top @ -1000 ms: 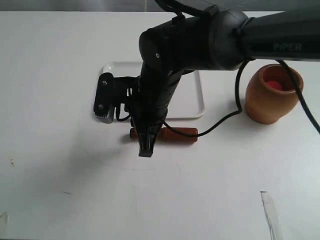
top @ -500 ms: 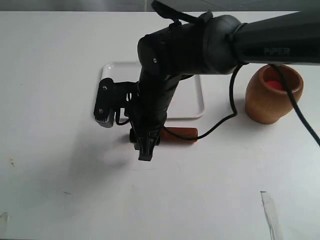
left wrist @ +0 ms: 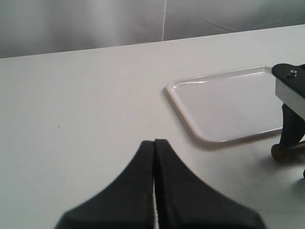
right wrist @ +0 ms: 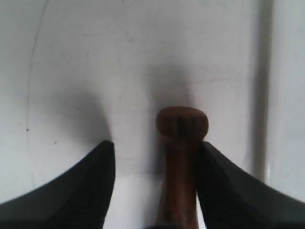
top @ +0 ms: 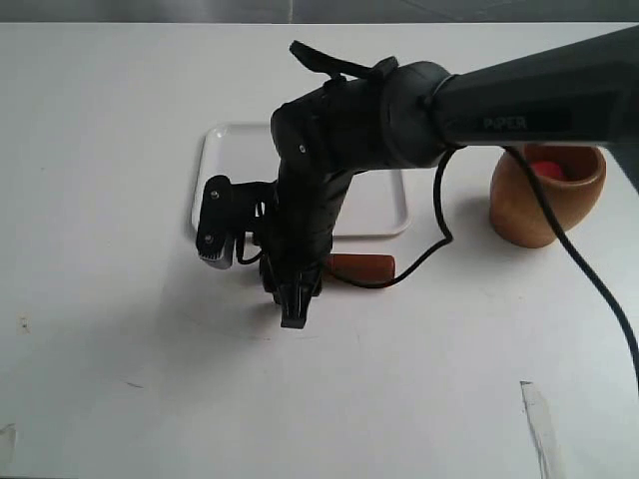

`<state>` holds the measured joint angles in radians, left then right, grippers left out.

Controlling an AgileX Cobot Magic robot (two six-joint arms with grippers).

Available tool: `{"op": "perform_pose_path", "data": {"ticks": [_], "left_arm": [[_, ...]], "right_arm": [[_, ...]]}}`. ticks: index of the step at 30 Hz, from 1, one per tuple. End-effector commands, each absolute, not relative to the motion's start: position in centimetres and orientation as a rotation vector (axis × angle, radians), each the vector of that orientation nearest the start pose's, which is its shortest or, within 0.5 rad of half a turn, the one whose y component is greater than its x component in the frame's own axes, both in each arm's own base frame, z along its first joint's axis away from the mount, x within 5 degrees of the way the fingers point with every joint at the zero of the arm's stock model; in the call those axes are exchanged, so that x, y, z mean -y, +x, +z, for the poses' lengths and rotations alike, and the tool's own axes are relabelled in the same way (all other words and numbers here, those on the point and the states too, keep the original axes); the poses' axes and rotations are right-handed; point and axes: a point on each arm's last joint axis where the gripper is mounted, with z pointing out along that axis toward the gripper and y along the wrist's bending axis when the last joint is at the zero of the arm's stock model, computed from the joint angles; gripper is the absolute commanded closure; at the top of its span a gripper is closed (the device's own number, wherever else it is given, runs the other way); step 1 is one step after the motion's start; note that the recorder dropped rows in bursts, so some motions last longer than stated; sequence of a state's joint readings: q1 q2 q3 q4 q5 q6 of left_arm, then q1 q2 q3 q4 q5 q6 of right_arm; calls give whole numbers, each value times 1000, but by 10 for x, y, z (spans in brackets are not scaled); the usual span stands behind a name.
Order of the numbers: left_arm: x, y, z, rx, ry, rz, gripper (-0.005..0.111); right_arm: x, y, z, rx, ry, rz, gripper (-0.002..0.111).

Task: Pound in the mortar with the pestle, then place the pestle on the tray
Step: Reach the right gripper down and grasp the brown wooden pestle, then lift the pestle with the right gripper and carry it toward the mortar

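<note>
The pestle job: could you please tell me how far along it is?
Nothing looks done: the pestle lies on the table, off the tray. In hand: the open right hand straddles its handle. Left: grasp, pound in the mortar, place it on the tray.

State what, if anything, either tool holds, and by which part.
Nothing is held. The open right tool straddles the pestle handle near its knob; the left tool is shut, empty.

White table (top: 100, 150), pale narrow strip (top: 537, 429) lying flat on it, small dark speck (top: 22, 321), grey backdrop (left wrist: 95, 24) behind
</note>
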<state>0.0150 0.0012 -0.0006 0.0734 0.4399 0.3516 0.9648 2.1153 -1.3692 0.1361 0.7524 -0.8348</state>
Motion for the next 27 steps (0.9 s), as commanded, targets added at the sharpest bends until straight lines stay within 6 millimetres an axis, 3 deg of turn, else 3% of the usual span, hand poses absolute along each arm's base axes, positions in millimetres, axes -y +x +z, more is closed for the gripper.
{"op": "perform_pose_path", "data": {"ticks": [1, 4, 9, 16, 20, 27], "left_arm": [[-3, 51, 174, -1897, 361, 302, 107], [-3, 51, 174, -1897, 361, 302, 107], [-3, 51, 174, -1897, 361, 302, 107], [-3, 51, 174, -1897, 361, 302, 107], [-3, 51, 174, -1897, 361, 302, 107], [-3, 51, 174, -1897, 361, 302, 107]], "right_arm": [[-339, 225, 109, -1966, -2265, 139, 65], [-338, 226, 103, -1993, -2270, 121, 77], [-334, 224, 102, -2014, -2314, 96, 108], [-331, 231, 112, -2022, -2249, -12, 108], [-332, 233, 149, -1990, -2114, -9, 108], [-314, 239, 246, -1925, -1674, 67, 108]]}}
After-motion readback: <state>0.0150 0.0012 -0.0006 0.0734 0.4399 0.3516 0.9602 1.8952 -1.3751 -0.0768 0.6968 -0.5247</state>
